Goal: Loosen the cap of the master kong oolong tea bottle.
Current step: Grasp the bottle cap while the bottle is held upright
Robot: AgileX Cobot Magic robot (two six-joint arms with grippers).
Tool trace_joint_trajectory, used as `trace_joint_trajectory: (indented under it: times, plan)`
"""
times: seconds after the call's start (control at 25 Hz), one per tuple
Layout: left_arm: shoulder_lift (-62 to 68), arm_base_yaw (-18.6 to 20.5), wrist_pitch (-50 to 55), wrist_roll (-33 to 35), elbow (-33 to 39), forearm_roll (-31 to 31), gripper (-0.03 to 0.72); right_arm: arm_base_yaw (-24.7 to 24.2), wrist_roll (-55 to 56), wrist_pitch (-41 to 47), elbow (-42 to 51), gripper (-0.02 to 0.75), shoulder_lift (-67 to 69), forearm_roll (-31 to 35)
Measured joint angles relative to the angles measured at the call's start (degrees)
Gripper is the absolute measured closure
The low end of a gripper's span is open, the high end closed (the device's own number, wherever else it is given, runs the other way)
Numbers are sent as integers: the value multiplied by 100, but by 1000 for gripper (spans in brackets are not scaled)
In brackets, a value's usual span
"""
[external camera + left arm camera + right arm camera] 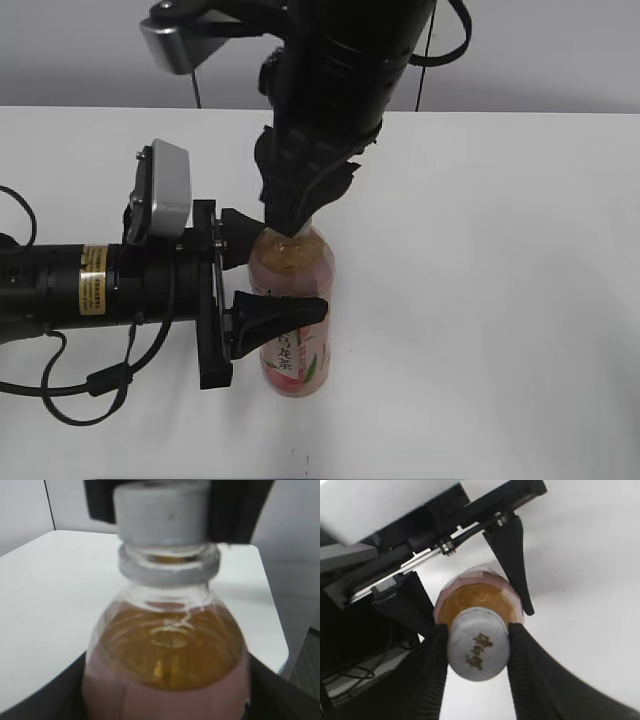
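The right end effector (478,652) is clamped on the cap (478,650), one ribbed finger pressed to each side, coming down from above. Below it, the left end effector (262,285) grips the body of the master kong oolong tea bottle (295,310) from the side, holding it upright on the white counter (500,300). The step in hand looks like the twist itself. To do it well, the right wrist should turn about the bottle's own axis with the fingers kept square on the cap, while the left grip holds firm so the bottle does not spin or tip.
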Motion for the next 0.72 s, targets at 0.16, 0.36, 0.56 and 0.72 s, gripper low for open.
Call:
trace_joint_trajectory:
  times: [0.16, 0.36, 0.56, 0.72]
  plan:
    - [0, 0, 0, 18, 0, 11, 225, -5, -1259, 0, 0, 461, 0, 20]
    - [0, 0, -10, 38, 0, 29, 225, -5, -3102, 11, -6, 461, 0, 25]
    - [0, 0, -10, 27, 0, 24, 225, -5, -4761, -1, -6, 461, 0, 26]
    - [0, 0, -5, 28, 0, 15, 225, -5, -5824, -8, -6, 461, 0, 26]
